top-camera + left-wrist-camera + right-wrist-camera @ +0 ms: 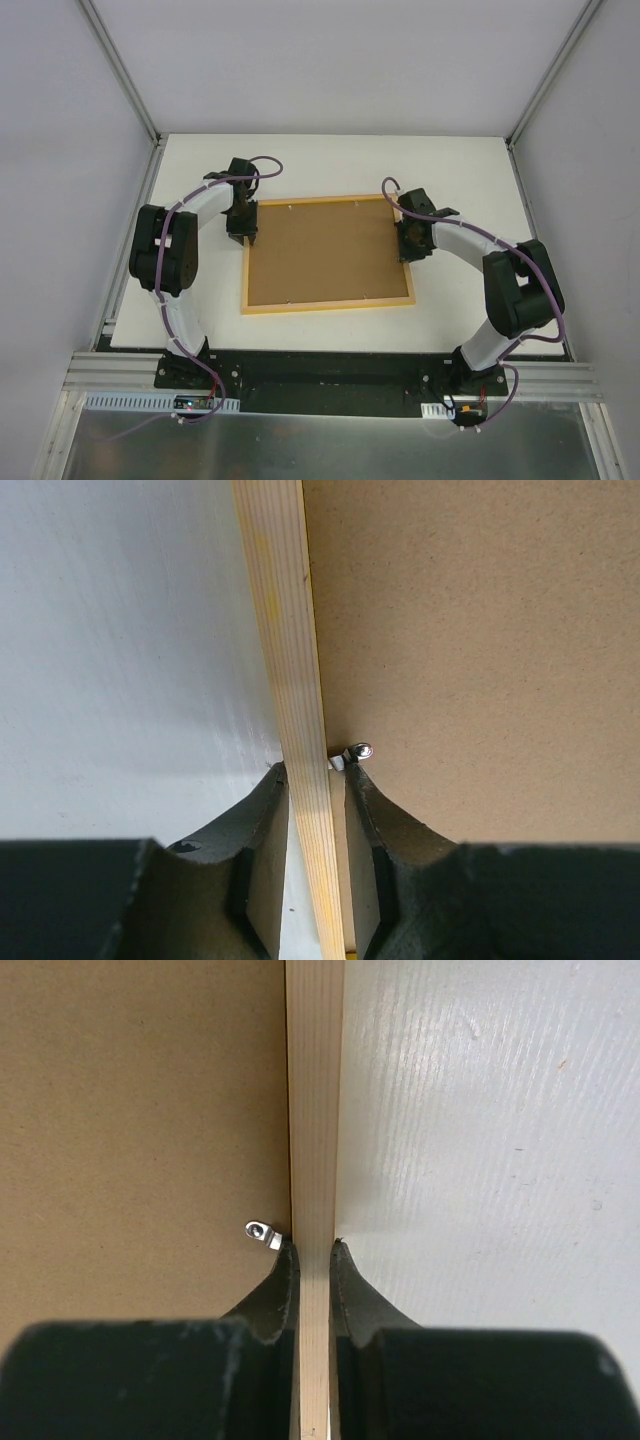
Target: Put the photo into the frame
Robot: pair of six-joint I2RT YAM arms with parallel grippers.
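Pale wood shows all round the frame (330,303), which lies face down mid-picture on the white tabletop (330,165), its near rail toward the arm bases at the bottom of the top view. A brown backing board (325,250) fills its opening, so the back is up, the side from which it is loaded and closed. The photo shows in no view, and I cannot tell whether it lies under the board.

At centre right, the right claw (408,245) is clamped on the right rail. Both fingers press flat to the wood just beside a small metal tab (262,1233), likely to pin the frame against sliding.

Farther back, at upper left, the left claw (243,225) straddles the left rail near its far corner. Its jaws are apart, with a sliver of gap on the board side beside a screw-held clip (358,751). I judge it is placed to grip there, matching the other side.
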